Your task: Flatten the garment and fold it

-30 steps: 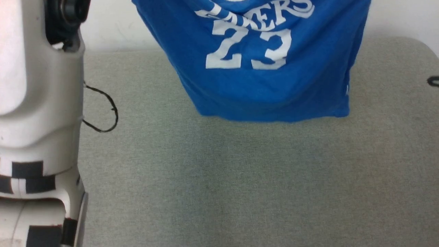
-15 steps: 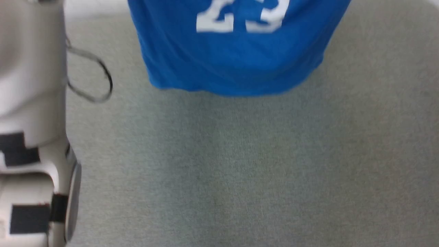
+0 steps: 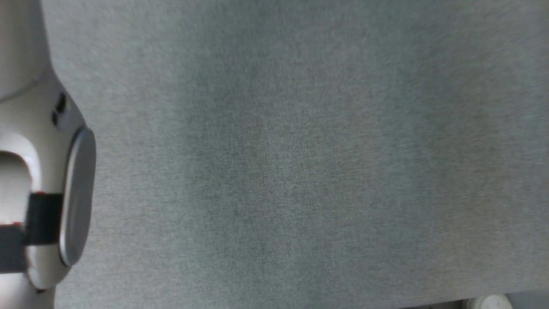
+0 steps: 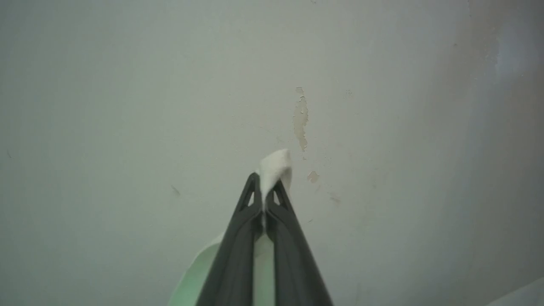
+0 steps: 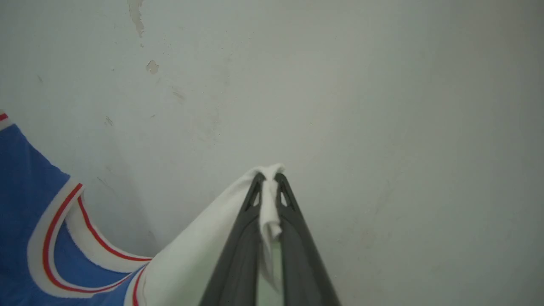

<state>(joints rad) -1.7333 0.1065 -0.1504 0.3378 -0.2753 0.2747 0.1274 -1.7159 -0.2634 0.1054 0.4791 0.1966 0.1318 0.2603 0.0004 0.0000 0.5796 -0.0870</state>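
The grey desk (image 3: 300, 154) spreads below the head camera, with a pale forearm (image 3: 47, 141) at its 9 o'clock edge. The garment (image 5: 25, 199) hangs before a pale wall (image 5: 382, 106), its blue body at 8 o'clock of the right jaws, which are clamped tight on a white sleeve fold. The left jaws, likewise closed, pinch white cloth that pokes out at 12 o'clock.

The garment (image 5: 25, 204) is blue with a white sleeve and red-striped white trim; the table (image 3: 300, 171) is grey.

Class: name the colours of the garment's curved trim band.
White with thin red stripes, edging the blue garment; clearest in the right wrist view.
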